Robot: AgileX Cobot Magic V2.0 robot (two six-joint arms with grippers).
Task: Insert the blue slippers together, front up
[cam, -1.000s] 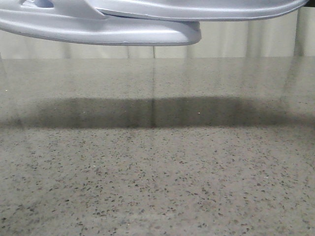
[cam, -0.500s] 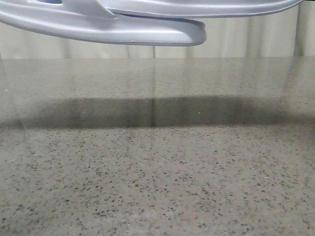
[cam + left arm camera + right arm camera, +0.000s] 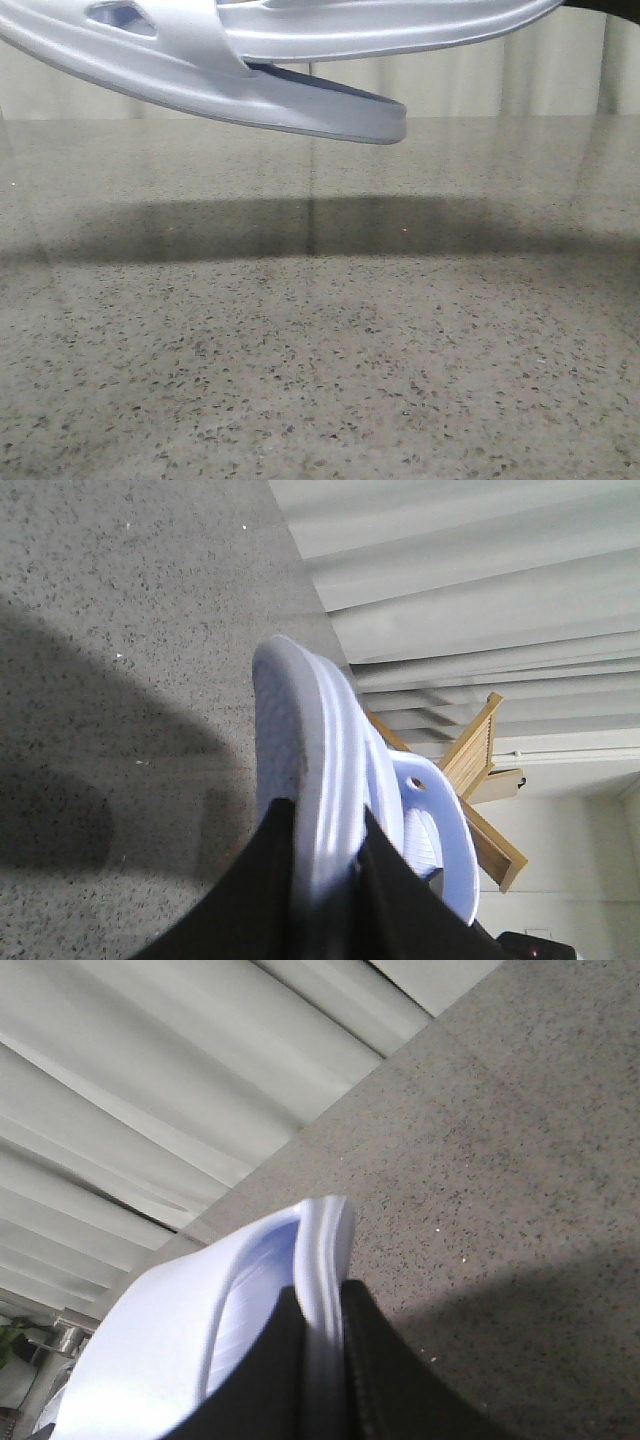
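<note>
Two pale blue slippers hang in the air above the table at the top of the front view. The left slipper (image 3: pixel 260 95) slants down to the right, its strap (image 3: pixel 185 35) and a triangular cut-out showing. The right slipper (image 3: pixel 400 28) lies nearly level above it, and its end runs in behind that strap. My left gripper (image 3: pixel 325 808) is shut on the sole edge of the left slipper (image 3: pixel 335 740). My right gripper (image 3: pixel 322 1292) is shut on the rim of the right slipper (image 3: pixel 200 1340). Only a dark part of my right gripper shows in the front view, at the top right corner.
A speckled stone table (image 3: pixel 320 350) lies below, with the slippers' broad shadow across its middle. Pale curtains (image 3: pixel 560 70) hang behind the far edge. A wooden frame (image 3: pixel 480 750) stands beyond the table in the left wrist view.
The left slipper has tilted, its free end dropping toward the table and its strap and cut-out coming into view. The right slipper has shifted left and sits deeper behind the strap.
</note>
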